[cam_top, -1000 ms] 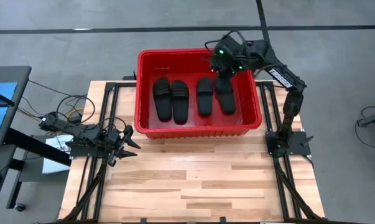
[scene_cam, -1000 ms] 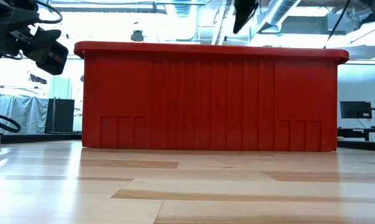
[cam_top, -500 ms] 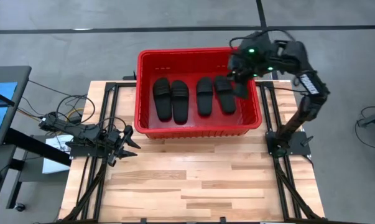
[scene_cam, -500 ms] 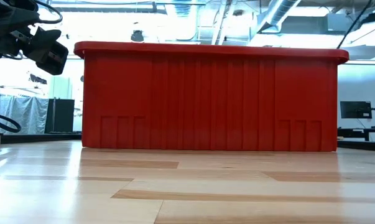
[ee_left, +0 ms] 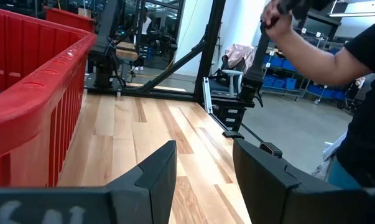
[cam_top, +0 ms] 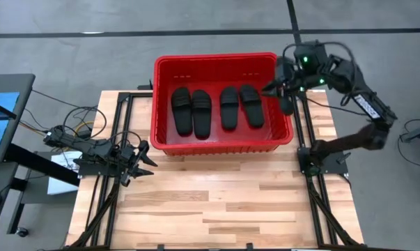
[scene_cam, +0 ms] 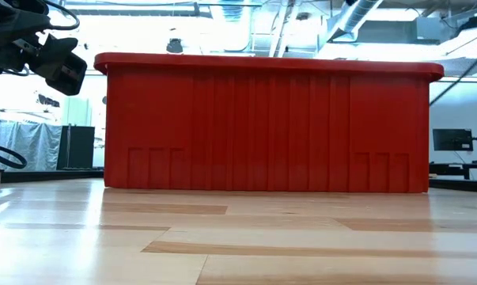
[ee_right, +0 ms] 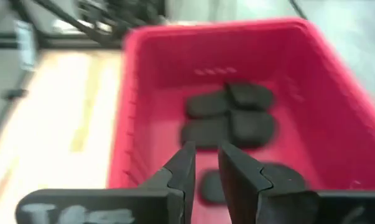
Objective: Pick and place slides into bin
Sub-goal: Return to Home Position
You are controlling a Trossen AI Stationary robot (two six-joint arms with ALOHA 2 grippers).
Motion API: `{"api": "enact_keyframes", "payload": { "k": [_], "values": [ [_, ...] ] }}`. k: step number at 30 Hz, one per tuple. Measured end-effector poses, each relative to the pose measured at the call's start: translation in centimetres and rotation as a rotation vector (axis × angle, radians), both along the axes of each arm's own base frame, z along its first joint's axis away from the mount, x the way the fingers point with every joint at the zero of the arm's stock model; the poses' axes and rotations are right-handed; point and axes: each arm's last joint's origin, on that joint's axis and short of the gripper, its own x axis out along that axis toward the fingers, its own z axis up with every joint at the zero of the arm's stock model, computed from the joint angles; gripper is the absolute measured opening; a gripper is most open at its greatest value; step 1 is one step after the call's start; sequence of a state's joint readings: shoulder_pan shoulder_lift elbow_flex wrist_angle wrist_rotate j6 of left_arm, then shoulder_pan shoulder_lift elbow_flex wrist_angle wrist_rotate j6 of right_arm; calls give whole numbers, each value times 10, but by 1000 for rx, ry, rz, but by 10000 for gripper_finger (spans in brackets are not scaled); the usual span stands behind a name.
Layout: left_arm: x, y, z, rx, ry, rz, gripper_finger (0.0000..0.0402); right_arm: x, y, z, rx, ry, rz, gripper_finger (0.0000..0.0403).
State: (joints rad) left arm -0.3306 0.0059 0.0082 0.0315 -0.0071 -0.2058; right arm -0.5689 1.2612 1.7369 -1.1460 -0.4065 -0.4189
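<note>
The red bin (cam_top: 216,59) stands on the far middle of the table; it fills the low view (scene_cam: 270,127). Four black slides lie sole-down side by side on its floor: two at the left (cam_top: 182,110) (cam_top: 201,111) and two at the right (cam_top: 228,107) (cam_top: 251,104). My right gripper (cam_top: 281,96) hovers above the bin's right rim, empty, its fingers a narrow gap apart (ee_right: 206,163). Its wrist view looks down into the bin (ee_right: 224,28) at the slides (ee_right: 231,115). My left gripper (cam_top: 148,159) waits open at the table's left (ee_left: 204,165).
Black frame rails run along both sides of the wooden table (cam_top: 216,202), whose near half is bare wood. In the left wrist view a person (ee_left: 361,93) in a dark shirt stands beyond the table with an arm (ee_left: 311,43) raised. Cables lie left of the table (cam_top: 77,129).
My right gripper has drawn back from above the bin's far right part toward the table's right edge, and now hangs over the right rim with nothing in it. The four slides lie unmoved in the bin.
</note>
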Motion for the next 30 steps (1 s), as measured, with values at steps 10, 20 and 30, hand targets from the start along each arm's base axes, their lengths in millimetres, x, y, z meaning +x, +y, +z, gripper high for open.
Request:
{"api": "enact_keyframes", "payload": {
  "k": [10, 20, 30],
  "values": [
    [0, 0, 0, 0, 0, 0, 149, -10, 34, -56, 82, -288, 204, 63],
    [0, 0, 0, 0, 0, 0, 149, -22, 81, -87, 219, -354, 273, 63],
    [0, 0, 0, 0, 0, 0, 149, -44, 114, -132, 197, -438, 297, 63]
  ]
}}
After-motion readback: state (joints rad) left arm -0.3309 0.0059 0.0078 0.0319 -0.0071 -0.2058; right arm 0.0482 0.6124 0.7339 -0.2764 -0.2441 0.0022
